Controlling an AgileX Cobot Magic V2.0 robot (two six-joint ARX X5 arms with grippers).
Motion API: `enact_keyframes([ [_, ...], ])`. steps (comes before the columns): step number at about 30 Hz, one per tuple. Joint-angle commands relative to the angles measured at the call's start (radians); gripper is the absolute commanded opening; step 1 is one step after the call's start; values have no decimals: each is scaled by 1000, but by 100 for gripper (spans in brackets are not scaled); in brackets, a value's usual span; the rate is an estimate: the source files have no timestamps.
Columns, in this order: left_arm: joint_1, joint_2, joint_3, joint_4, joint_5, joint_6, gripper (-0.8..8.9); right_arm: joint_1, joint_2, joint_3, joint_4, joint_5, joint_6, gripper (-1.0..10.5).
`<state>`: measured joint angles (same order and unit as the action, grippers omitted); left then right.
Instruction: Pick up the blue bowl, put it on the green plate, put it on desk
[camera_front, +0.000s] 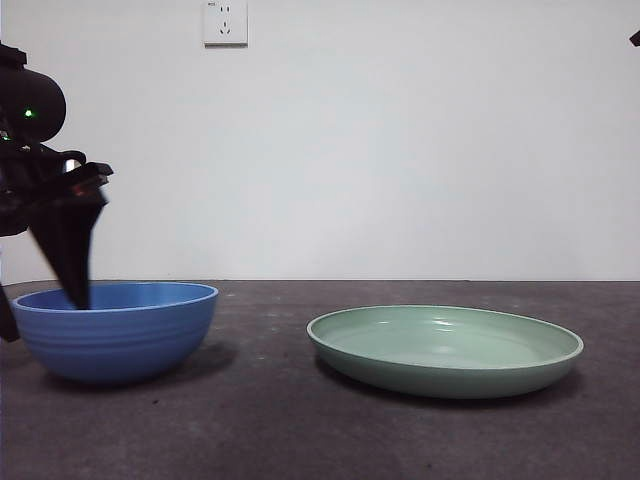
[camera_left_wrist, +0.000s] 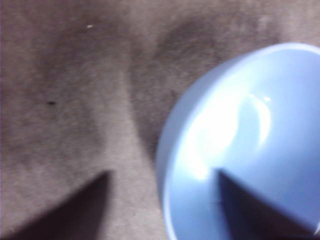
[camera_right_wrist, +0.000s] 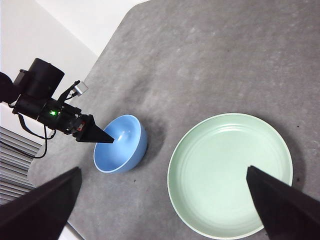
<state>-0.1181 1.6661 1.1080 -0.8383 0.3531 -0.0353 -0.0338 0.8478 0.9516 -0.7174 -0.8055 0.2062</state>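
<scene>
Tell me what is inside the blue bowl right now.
One black jaw of the left gripper reaches inside the blue bowl; the other stays outside its rim. Otherwise the interior looks empty, though that jaw covers part of the bottom.

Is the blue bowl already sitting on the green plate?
No, the blue bowl stands on the desk apart from the green plate, with bare tabletop between them.
</scene>
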Motion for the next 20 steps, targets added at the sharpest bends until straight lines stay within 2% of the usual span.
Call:
enact_keyframes([
  [1, 0, 22, 18, 1, -6, 12, 100, 0, 7, 16, 6, 2, -11, 579],
  [5, 0, 22, 18, 3, -6, 11, 15, 0, 7, 16, 6, 2, -11, 579],
  [12, -9, 21, 53, -17, -42, -3, 15, 0, 7, 16, 6, 2, -5, 579],
  [20, -85, 22, 235, -109, -72, -56, 15, 0, 7, 16, 6, 2, -5, 579],
])
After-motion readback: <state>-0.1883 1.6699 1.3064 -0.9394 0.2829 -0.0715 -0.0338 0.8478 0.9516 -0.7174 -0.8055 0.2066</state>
